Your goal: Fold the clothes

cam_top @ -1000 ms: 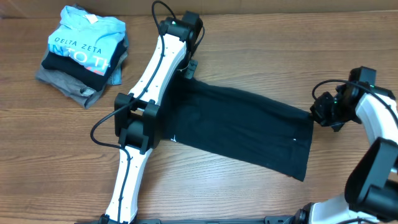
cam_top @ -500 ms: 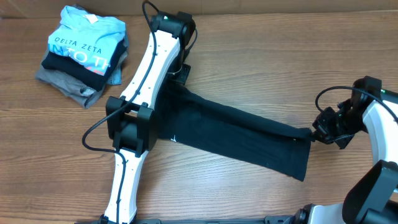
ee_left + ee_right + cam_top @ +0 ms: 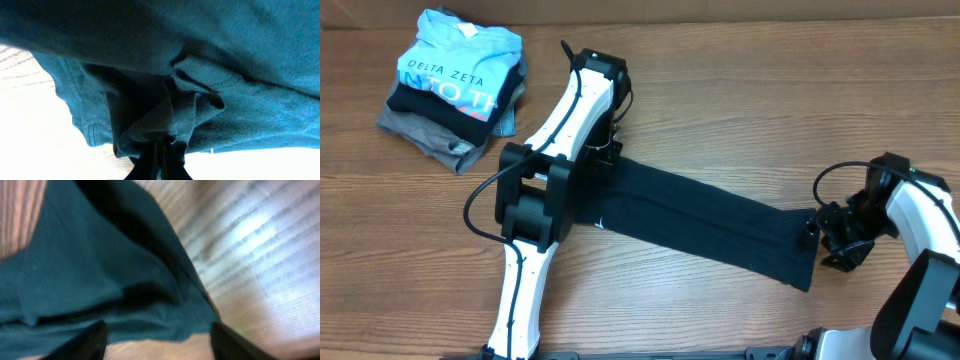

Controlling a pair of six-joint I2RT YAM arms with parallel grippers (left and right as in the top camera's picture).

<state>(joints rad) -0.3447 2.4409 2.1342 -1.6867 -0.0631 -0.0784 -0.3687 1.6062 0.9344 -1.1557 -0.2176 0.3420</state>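
One dark navy T-shirt [image 3: 705,222] lies as a long slanted band across the middle of the wooden table [image 3: 740,90]. It runs from just left of centre down toward the lower right. The left gripper [image 3: 604,156] sits at the band's upper left end. In the left wrist view its jaws are pressed together on a bunched fold of the fabric. The right gripper [image 3: 817,236] is at the band's lower right end. The right wrist view shows its fingers [image 3: 92,341] spread wide, with the shirt's edge lying loose between them on the wood.

A stack of folded garments [image 3: 450,92] sits at the upper left of the frame, well apart from the T-shirt, with a light blue "DELTA ZETA" shirt [image 3: 455,65] on top.

Compared with a second ago, the T-shirt is a much narrower strip, its upper edge drawn down toward the lower one. Both grippers now sit lower in the overhead frame, the right one having dropped along with the shirt's upper right corner.
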